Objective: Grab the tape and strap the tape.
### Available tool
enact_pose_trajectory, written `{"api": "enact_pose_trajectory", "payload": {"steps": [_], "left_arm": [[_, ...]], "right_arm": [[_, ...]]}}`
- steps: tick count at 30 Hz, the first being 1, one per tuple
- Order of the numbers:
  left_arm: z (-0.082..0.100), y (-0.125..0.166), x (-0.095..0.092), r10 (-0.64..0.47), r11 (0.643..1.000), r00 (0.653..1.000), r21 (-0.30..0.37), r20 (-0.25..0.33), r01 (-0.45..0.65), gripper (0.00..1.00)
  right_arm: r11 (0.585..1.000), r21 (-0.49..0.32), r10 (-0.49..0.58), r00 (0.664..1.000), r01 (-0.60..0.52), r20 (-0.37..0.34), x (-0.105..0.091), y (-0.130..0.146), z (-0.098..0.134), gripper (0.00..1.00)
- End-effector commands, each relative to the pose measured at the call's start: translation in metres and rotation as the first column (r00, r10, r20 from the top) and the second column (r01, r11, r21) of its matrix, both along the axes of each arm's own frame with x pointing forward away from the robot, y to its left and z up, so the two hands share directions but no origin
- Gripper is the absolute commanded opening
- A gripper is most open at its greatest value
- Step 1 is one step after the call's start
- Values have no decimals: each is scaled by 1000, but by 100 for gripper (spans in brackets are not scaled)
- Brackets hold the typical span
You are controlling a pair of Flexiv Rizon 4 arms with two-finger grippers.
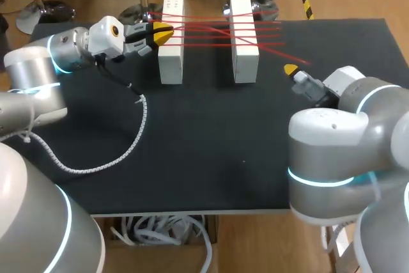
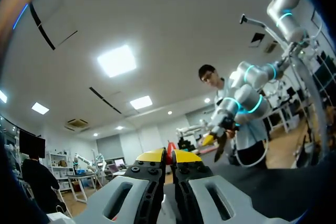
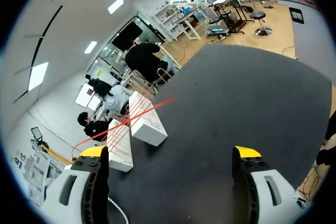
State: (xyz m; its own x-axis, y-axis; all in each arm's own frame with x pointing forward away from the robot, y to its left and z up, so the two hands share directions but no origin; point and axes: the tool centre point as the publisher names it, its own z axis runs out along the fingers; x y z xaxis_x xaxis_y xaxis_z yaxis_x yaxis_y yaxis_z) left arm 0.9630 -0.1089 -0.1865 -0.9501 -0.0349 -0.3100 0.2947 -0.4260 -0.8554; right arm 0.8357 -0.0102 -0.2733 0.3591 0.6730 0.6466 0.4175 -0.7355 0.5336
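Only a thin sliver of the red tape (image 1: 211,28) shows between the jaws of the left gripper (image 2: 169,157), which are closed narrow on it. Its strands run lengthwise across two white blocks (image 1: 171,62), from these jaws toward the right gripper (image 3: 170,153). The jaws of that one stand wide, with the tape well ahead of them.

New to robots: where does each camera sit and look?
Head view: above and behind, facing down onto the table; left claw, right claw show.
Left wrist view: wrist-mounted, along the shut left claw toward the right arm.
Right wrist view: wrist-mounted, past the open right claw toward the white blocks.
Head and right wrist views share the red tape.
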Motion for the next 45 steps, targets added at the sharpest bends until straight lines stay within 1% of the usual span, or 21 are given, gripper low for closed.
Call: {"api": "enact_pose_trajectory", "payload": {"steps": [1,2,3,4,5,6,7,8,10,11,12,13,14,15,19,24,27,33,36,42,45], "left_arm": [[-1,0,0,-1,1000,1000,-2,1,1,0],[-1,0,0,-1,1000,1000,-2,1,1,0],[-1,0,0,-1,1000,1000,-2,1,1,0],[-1,0,0,-1,1000,1000,-2,1,1,0],[-1,0,0,-1,1000,1000,-2,1,1,0],[-1,0,0,-1,1000,1000,-2,1,1,0],[-1,0,0,-1,1000,1000,-2,1,1,0],[-1,0,0,-1,1000,1000,-2,1,1,0],[-1,0,0,-1,1000,1000,-2,1,1,0],[-1,0,0,-1,1000,1000,-2,1,1,0],[-1,0,0,-1,1000,1000,-2,1,1,0],[-1,0,0,-1,1000,1000,-2,1,1,0],[-1,0,0,-1,1000,1000,-2,1,1,0],[-1,0,0,-1,1000,1000,-2,1,1,0],[-1,0,0,-1,1000,1000,-2,1,1,0],[-1,0,0,-1,1000,1000,-2,1,1,0],[-1,0,0,-1,1000,1000,-2,1,1,0],[-1,0,0,-1,1000,1000,-2,1,1,0],[-1,0,0,-1,1000,1000,-2,1,1,0],[-1,0,0,-1,1000,1000,-2,1,1,0],[-1,0,0,-1,1000,1000,-2,1,1,0]], "right_arm": [[999,-35,-41,997,38,-69,2,1,6,100],[996,60,-54,994,60,-93,2,4,6,100],[988,106,-101,992,109,-80,3,4,6,100],[975,177,-125,990,135,-67,5,5,4,100],[958,235,-146,986,162,-82,5,5,3,100],[945,263,-183,981,196,-72,4,5,2,100],[922,319,-206,976,219,-72,4,5,0,100],[906,352,-219,973,233,-78,4,5,-1,100],[866,423,-264,962,266,-64,4,6,-4,100],[854,442,-286,957,276,-44,4,7,-5,100],[827,485,-311,950,286,-30,4,8,-5,100],[818,501,-322,947,284,-11,4,8,-4,100],[796,537,-339,941,280,12,3,9,-2,100],[786,558,-345,938,266,39,3,9,-1,100],[721,649,-383,920,242,82,1,11,1,100],[673,707,-407,906,216,112,0,12,7,100],[650,731,-423,898,207,121,3,13,12,100],[647,733,-435,891,210,129,17,18,20,100],[659,722,-434,890,208,139,25,22,23,100],[663,722,-437,886,198,158,41,28,27,100],[642,737,-433,893,213,119,51,35,29,100]]}}
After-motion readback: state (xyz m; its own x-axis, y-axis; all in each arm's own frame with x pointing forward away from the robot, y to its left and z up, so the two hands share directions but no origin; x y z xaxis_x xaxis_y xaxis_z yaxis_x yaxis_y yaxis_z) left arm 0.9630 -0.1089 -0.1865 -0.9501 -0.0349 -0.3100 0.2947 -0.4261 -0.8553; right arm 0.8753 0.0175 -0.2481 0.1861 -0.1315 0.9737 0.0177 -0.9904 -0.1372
